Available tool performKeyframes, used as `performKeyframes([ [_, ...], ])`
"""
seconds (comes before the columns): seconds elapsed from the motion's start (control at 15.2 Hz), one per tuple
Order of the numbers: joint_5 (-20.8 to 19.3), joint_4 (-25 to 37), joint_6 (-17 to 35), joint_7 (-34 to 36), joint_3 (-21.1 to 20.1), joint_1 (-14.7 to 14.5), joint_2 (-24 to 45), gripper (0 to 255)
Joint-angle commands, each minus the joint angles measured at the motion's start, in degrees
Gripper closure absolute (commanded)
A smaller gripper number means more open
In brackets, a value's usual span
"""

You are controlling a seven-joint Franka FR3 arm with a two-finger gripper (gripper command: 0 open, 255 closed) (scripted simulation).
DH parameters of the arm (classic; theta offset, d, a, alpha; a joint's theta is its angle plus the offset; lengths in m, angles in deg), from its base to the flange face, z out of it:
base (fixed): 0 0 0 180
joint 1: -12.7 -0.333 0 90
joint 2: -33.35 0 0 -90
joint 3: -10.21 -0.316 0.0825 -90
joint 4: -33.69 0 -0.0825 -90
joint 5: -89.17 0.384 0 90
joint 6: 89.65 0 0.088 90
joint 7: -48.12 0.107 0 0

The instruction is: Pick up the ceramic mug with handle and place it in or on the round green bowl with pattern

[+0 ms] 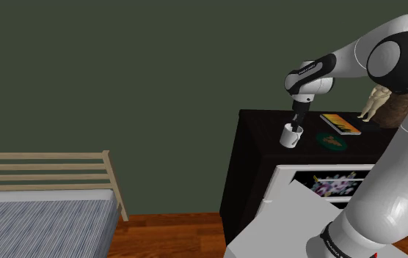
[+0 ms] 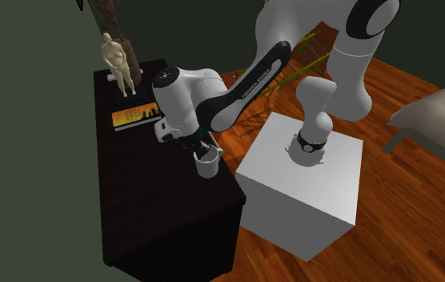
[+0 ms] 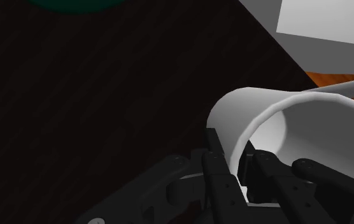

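A white mug (image 1: 291,136) is at the front of the dark cabinet top (image 1: 257,121), near the edge that faces the bed. My black gripper (image 1: 296,124) comes down on it from above and is shut on the mug's rim. In the wrist view the rim wall of the mug (image 3: 297,127) is clasped between the two fingers (image 3: 217,159), one inside and one outside. The second exterior view shows the mug (image 2: 206,165) hanging under the gripper (image 2: 202,152). Whether it still touches the top I cannot tell. The dark green bowl (image 1: 332,140) lies flat a short way to the shoulder view's right of the mug.
An orange book (image 1: 340,124) and a pale figurine (image 1: 373,102) stand behind the bowl on the cabinet. The white stand (image 2: 301,192) is close beside the cabinet. A bed (image 1: 41,220) with a wooden frame is at the shoulder view's lower left, on a wooden floor.
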Motion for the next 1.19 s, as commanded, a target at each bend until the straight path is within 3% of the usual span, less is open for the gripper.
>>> performKeyframes([
  [0.0, 0.0, 0.0, 0.0, 0.0, 0.0, 0.0, 0.0, 255],
  [0.2, 0.0, 0.0, 0.01, -0.01, 0.0, 0.0, 0.01, 255],
  [1.12, -2.87, 5.66, -10.35, 1.63, 0.06, -0.63, -5.42, 255],
])
